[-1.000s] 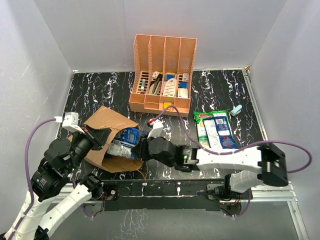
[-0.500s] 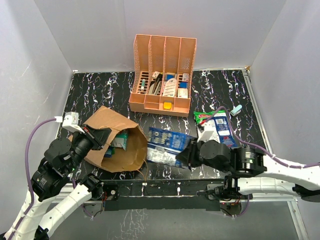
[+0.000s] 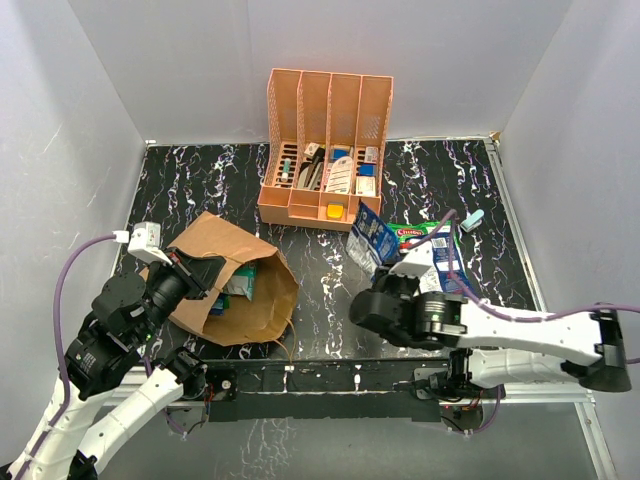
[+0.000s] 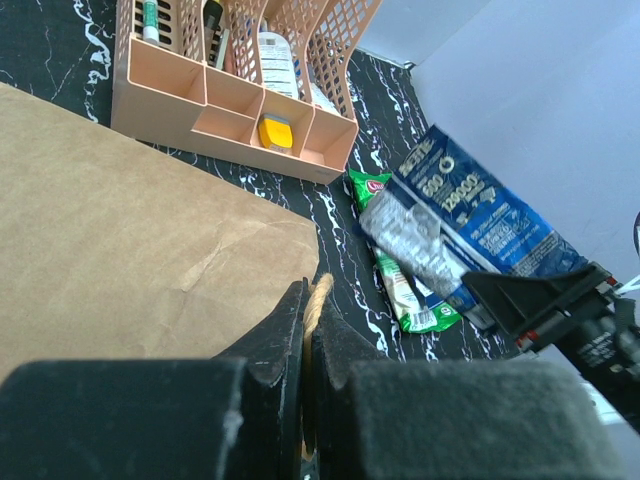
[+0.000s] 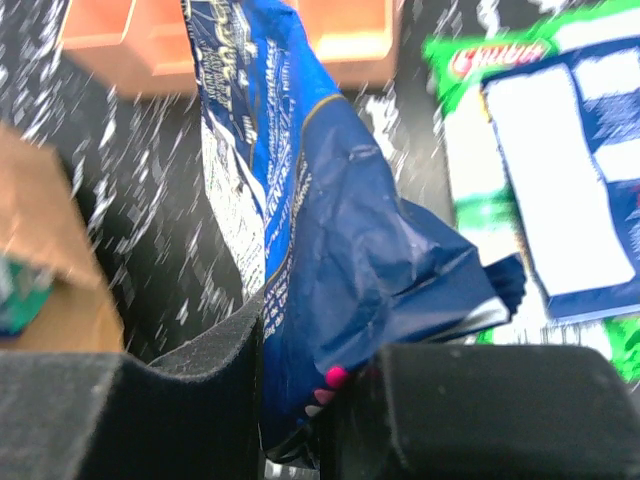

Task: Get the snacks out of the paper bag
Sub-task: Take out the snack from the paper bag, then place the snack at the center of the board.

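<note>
My right gripper (image 5: 300, 405) pinches the blue packet (image 5: 320, 230) near the front edge of the organiser (image 3: 320, 212); my left gripper (image 4: 305, 325) clamps the paper bag (image 4: 130, 230) by its cord handle (image 4: 319, 292).

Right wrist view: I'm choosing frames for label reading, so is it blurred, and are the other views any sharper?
Right wrist: table and green packet streak with motion blur, the gripped blue packet is clearer. Left wrist: sharp beyond the soft near fingers. Top external: sharp, evenly lit.

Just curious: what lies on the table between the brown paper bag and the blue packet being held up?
Nothing: the top view shows only bare black marbled table between the paper bag and the blue packet.
</note>
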Robot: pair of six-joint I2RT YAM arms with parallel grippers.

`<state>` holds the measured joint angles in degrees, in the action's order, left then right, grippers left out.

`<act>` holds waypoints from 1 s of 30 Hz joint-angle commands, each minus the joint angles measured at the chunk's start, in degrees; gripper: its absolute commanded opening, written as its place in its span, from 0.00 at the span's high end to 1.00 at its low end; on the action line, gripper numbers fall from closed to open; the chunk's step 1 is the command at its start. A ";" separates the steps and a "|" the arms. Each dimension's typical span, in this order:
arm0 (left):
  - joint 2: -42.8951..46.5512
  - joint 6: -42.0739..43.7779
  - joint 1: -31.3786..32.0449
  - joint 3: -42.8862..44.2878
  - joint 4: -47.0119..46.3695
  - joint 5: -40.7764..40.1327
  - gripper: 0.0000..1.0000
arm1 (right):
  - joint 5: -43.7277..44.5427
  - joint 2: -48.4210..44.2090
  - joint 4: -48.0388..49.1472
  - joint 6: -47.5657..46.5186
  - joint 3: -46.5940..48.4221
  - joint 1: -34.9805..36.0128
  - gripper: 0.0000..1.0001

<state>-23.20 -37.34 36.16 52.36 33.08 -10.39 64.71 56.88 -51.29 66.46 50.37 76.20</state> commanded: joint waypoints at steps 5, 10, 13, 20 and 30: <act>-0.10 -0.27 0.22 0.65 0.47 -0.32 1.00 | 8.77 12.77 7.02 -3.07 10.81 -23.63 0.93; 0.00 -0.24 0.22 0.75 0.91 -0.42 1.00 | -8.00 9.69 21.60 -16.21 7.23 -33.26 0.93; 0.25 -0.21 0.22 0.30 0.81 -0.41 1.00 | -18.76 0.08 35.14 -17.69 -1.45 -38.71 0.93; 0.05 -0.26 0.22 -0.32 -0.03 0.11 1.00 | -27.67 -16.87 44.89 -9.04 -15.00 -49.06 0.93; 0.26 0.05 0.23 0.93 1.52 -0.45 1.00 | -35.54 -17.21 41.28 4.29 -21.12 -58.54 0.93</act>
<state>-23.18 -37.54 36.16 52.36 33.98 -10.41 32.16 40.64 -12.19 64.27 31.31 19.40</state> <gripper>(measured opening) 0.008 0.207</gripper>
